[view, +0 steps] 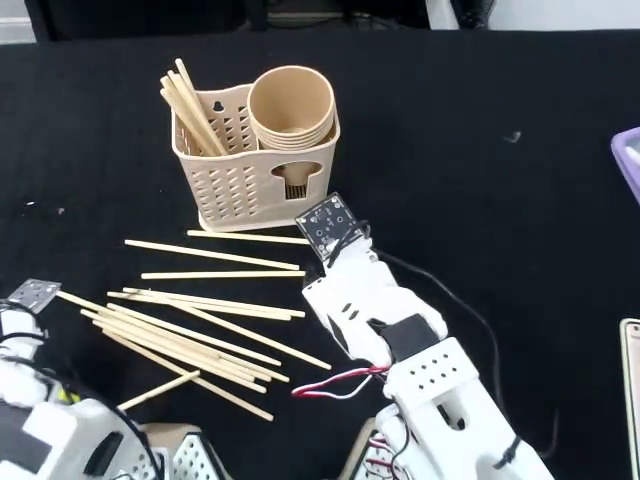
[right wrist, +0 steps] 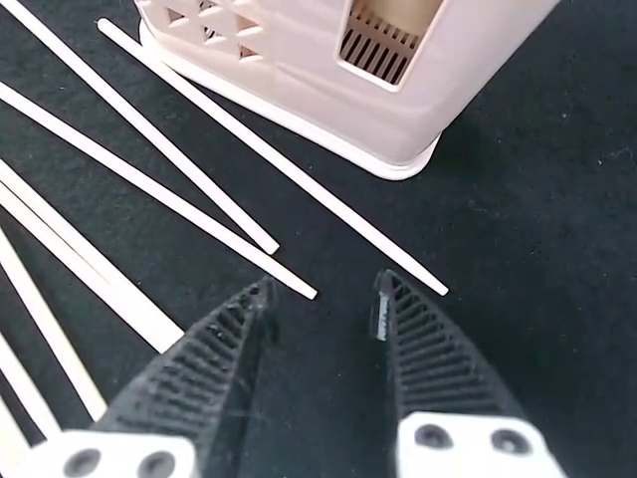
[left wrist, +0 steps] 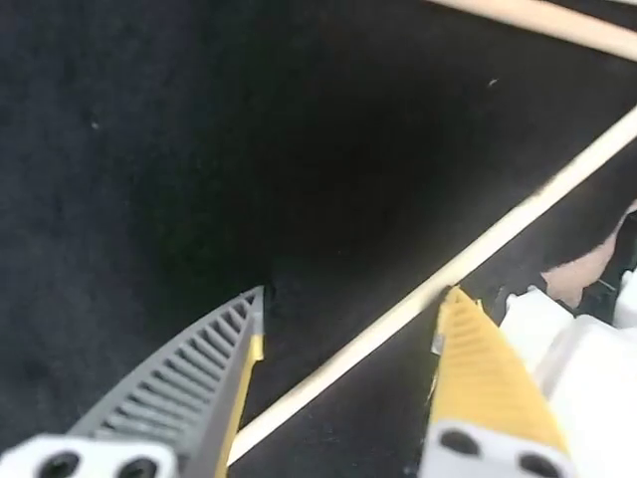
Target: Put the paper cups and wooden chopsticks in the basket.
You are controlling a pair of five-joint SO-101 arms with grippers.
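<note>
My left gripper (left wrist: 356, 299), spread, hangs over one chopstick (left wrist: 518, 224) crossing slantwise between its jaws; my right gripper (right wrist: 323, 294), also spread, hangs above chopstick (right wrist: 199, 219) tips near the basket (right wrist: 299, 80)

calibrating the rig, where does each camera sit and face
High view: fixed overhead, looking down on basket, loose chopsticks, left arm, right arm.
Left wrist view: on left wrist, facing table past left gripper, chopsticks.
Right wrist view: on right wrist, facing the basket's foot past right gripper.
Shared: the basket, high and right wrist.
</note>
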